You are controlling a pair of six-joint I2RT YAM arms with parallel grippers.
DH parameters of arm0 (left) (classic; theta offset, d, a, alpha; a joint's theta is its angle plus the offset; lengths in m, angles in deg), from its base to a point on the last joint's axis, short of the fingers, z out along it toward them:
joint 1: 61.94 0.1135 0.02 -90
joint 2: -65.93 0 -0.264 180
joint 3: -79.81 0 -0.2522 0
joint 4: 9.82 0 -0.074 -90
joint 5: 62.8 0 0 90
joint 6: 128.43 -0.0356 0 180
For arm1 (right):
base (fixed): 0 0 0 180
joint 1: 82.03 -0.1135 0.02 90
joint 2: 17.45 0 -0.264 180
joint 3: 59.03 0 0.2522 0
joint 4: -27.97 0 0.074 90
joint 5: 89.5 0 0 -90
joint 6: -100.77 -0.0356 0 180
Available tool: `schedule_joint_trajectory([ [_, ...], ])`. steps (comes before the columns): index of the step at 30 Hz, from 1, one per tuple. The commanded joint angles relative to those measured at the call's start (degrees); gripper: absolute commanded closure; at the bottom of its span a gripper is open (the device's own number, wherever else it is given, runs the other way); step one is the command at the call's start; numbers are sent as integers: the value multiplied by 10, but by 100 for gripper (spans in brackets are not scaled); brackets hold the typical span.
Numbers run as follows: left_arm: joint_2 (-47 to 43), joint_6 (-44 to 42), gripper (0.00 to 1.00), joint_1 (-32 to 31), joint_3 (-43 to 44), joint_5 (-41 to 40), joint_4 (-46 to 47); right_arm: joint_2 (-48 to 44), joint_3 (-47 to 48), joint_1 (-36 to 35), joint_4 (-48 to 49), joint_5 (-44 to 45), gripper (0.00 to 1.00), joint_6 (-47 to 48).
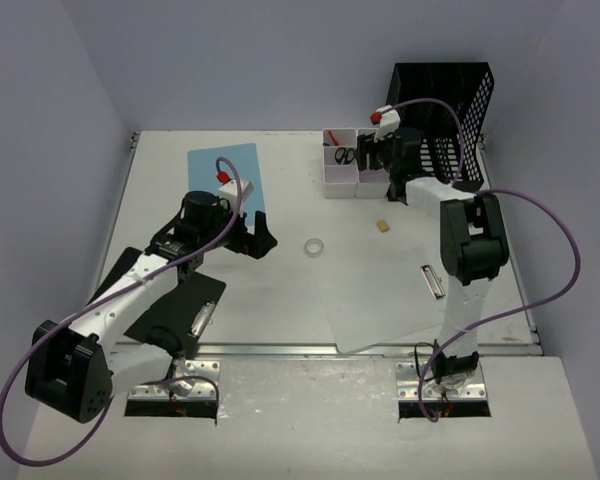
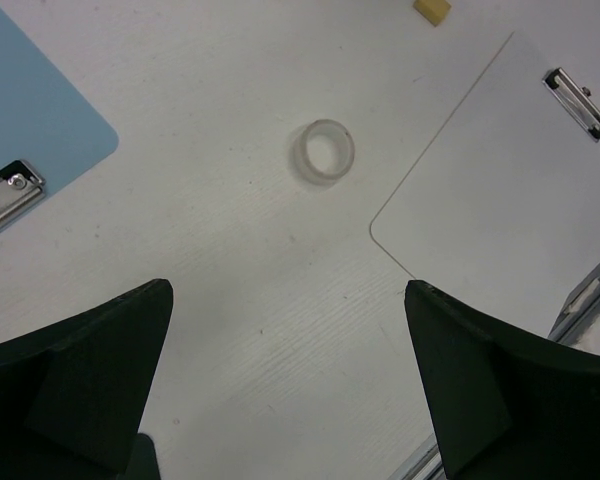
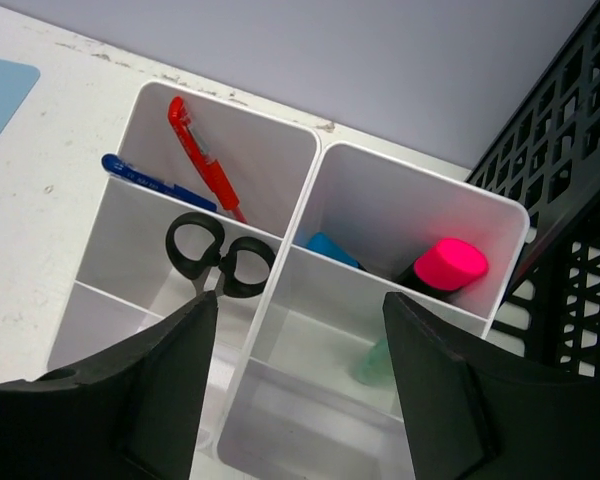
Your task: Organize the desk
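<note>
Off-white and bare in the middle, the desk point(image 1: 155, 180) fills the top view from the arm bases to the far wall. Seen from its centre, two white bins point(image 3: 420, 170) stand at one o'clock, with the black mesh rack point(image 1: 450, 90) to the right of them.

The right gripper point(image 3: 300, 330) hovers over the bins with its fingers spread and nothing between them. A pink highlighter point(image 3: 450, 262) stands in the right bin just below, so the step in hand looks like sorting small items into compartments.

The left gripper point(image 2: 288, 300) hangs wide open near a clear tape roll point(image 2: 325, 150), which lies at three o'clock from its fingertips. The next move probably calls for a move right and down, with the fingers straddling the ring before closing. A tan eraser point(image 1: 382, 226) also lies loose at two o'clock.
</note>
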Motion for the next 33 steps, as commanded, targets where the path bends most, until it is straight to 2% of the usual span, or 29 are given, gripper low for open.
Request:
schedule_joint_trajectory([
  [1, 12, -22, 0, 6, 16, 7, 42, -51, 16, 3, -6, -17, 32, -11],
  [3, 28, -44, 0, -17, 29, -3, 41, -80, 17, 4, -41, -22, 32, -18],
  [4, 59, -83, 0, -33, 59, -18, 16, -92, 20, 4, -55, -33, 32, -21],
  [6, 104, -117, 1, -81, 104, -79, -26, -131, 19, 4, -101, -39, 31, -24],
  [9, 256, -156, 0, -116, 218, -116, -138, -180, 18, 10, -186, -52, 31, -21],
  [10, 288, -165, 0, -118, 286, -120, -204, -190, 19, 17, -209, -55, 31, -22],
  [12, 378, -166, 0, -120, 351, -116, -261, -216, 22, 24, -294, -71, 30, -20],
  [13, 403, -166, 0, -121, 409, -110, -308, -224, 24, 34, -321, -77, 28, -20],
  [15, 472, -164, 0, -125, 494, -105, -369, -243, 23, 47, -393, -115, 26, -22],
  [18, 538, -165, 0, -140, 576, -98, -414, -264, 11, 67, -455, -141, 25, -25],
  [21, 584, -161, 2, -158, 622, -97, -465, -309, -40, 87, -454, -152, 24, -29],
  [24, 613, -149, 4, -168, 644, -89, -478, -325, -66, 92, -453, -160, 24, -28],
  [33, 662, -140, 6, -189, 683, -101, -492, -340, -76, 93, -461, -179, 24, -36],
])
